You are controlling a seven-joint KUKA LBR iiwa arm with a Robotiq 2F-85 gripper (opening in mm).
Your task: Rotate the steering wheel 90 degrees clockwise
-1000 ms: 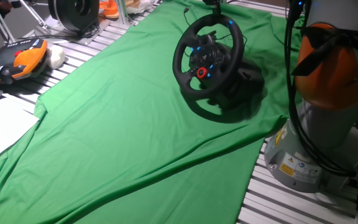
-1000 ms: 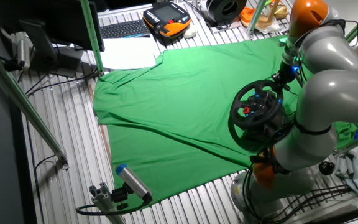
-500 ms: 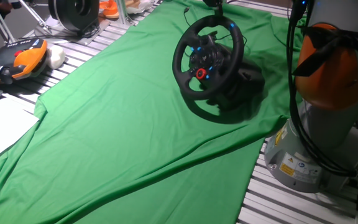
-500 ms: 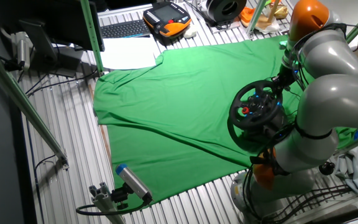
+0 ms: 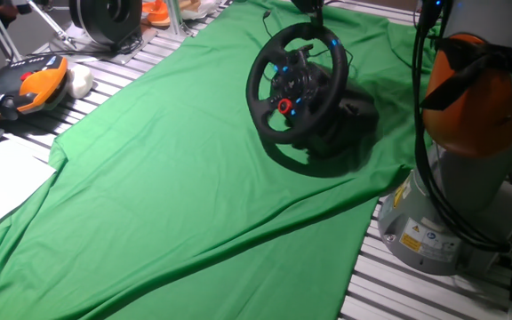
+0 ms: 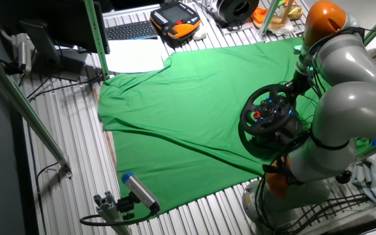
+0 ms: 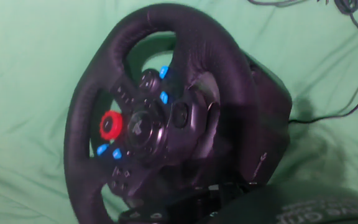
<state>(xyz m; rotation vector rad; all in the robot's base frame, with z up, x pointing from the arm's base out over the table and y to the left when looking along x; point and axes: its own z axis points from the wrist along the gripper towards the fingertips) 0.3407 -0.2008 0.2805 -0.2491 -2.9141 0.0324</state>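
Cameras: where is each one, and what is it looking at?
One fixed view: above the table, looking across the green cloth at the steering wheel; the arm's base shows at right.
The other fixed view: high up, looking down on the table; the grey arm bends over the wheel.
Hand view: on the hand, close above the wheel; no gripper visible.
All three share the steering wheel's red knob.

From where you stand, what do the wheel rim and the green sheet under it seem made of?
The steering wheel rim looks like matte black leather or leatherette: faint grain, soft sheen. The green sheet looks like thin woven cloth: it wrinkles and folds at its edges.
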